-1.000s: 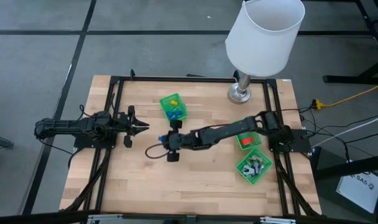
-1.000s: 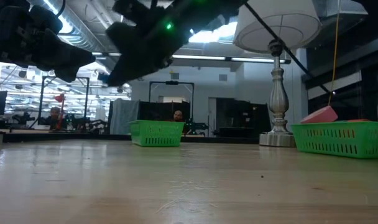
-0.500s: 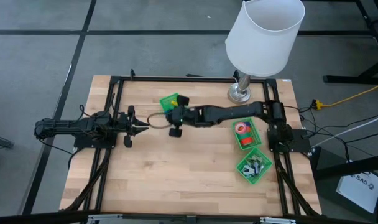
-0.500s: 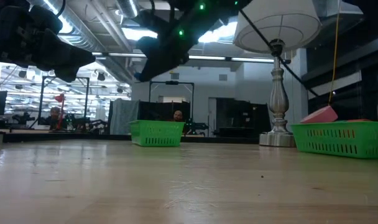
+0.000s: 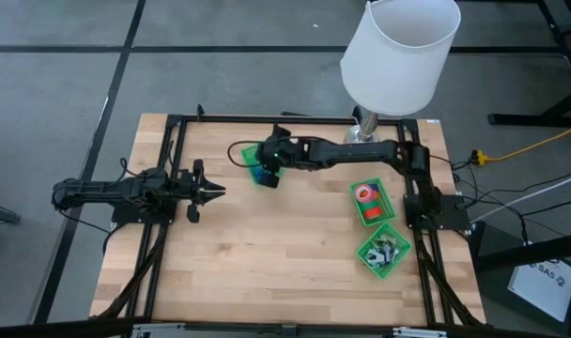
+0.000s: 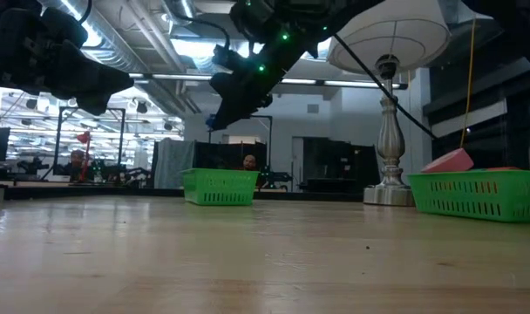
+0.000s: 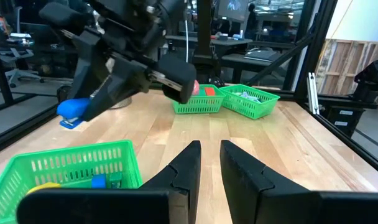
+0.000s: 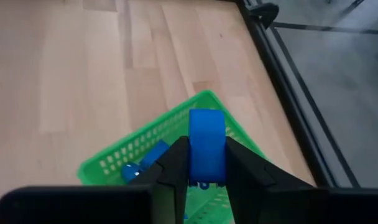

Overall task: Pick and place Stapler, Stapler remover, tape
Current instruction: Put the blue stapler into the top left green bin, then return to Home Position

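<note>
The right arm reaches flat across the far side of the table, its right gripper point(image 8: 206, 163) pinching a blue plastic stapler point(image 8: 207, 146) between both fingers, held in the air directly above a green plastic mesh basket point(image 8: 153, 144) that holds small blue and yellow pieces. The left gripper point(image 5: 213, 191) waits level above the wood well off to the side of it, fingers slightly parted with nothing between them. Behind the right gripper, along its own arm, stand the silver lamp base point(image 5: 362, 139) and two more green baskets, one point(image 5: 353, 192) with red and orange tape rolls point(image 5: 365, 194), the other point(image 5: 365, 255) with dark metal pieces.
</note>
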